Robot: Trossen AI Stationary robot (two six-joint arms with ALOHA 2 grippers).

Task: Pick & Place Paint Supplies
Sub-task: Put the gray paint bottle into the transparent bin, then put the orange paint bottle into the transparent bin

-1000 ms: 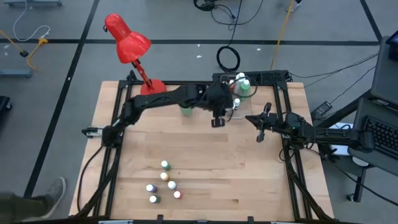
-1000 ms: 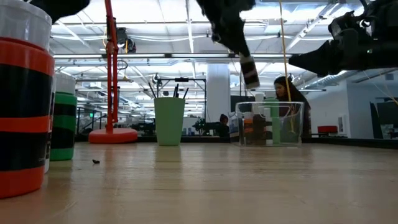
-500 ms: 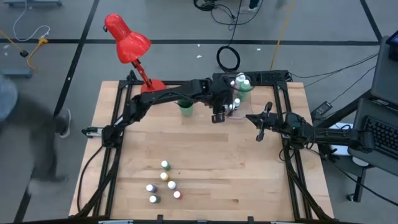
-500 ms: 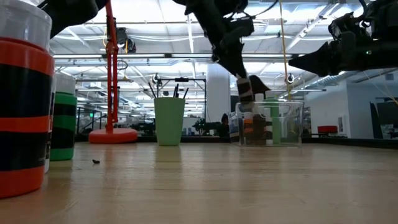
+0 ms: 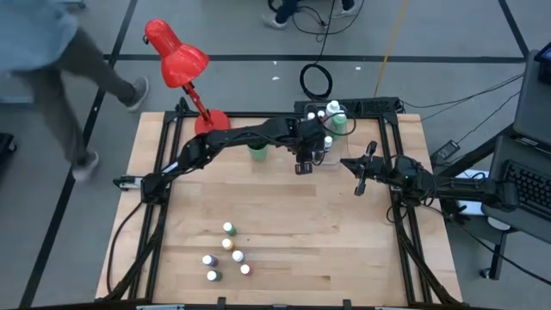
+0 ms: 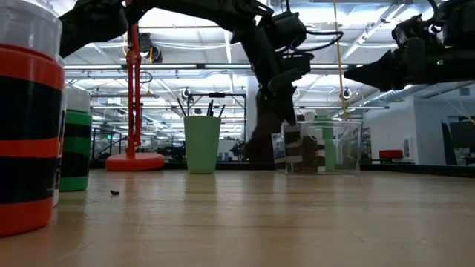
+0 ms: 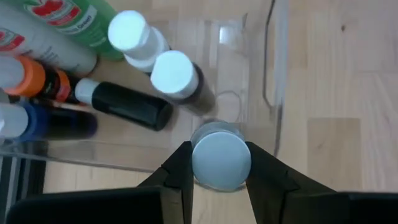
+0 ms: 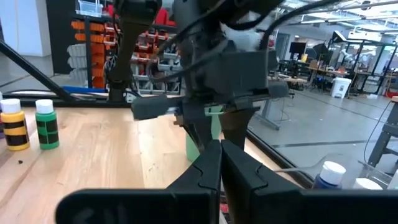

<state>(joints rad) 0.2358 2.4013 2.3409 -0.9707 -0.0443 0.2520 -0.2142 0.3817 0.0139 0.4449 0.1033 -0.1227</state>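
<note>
One more bottle (image 7: 221,163), clamped in the left gripper (image 7: 217,167), has dropped into the bin (image 6: 349,148); release looks next, right gripper (image 5: 360,185) idle, clenched.

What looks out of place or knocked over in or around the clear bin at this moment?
In the clear bin, several bottles stand upright, including a black bottle and a green bottle, none knocked over. No spill or damage shows. The left gripper holds a small white-capped bottle over the bin's edge.

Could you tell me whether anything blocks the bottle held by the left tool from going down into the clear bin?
Nothing visible does: the left tool holds the small bottle over a bare corner of the clear bin, beside the bottles already inside.
</note>
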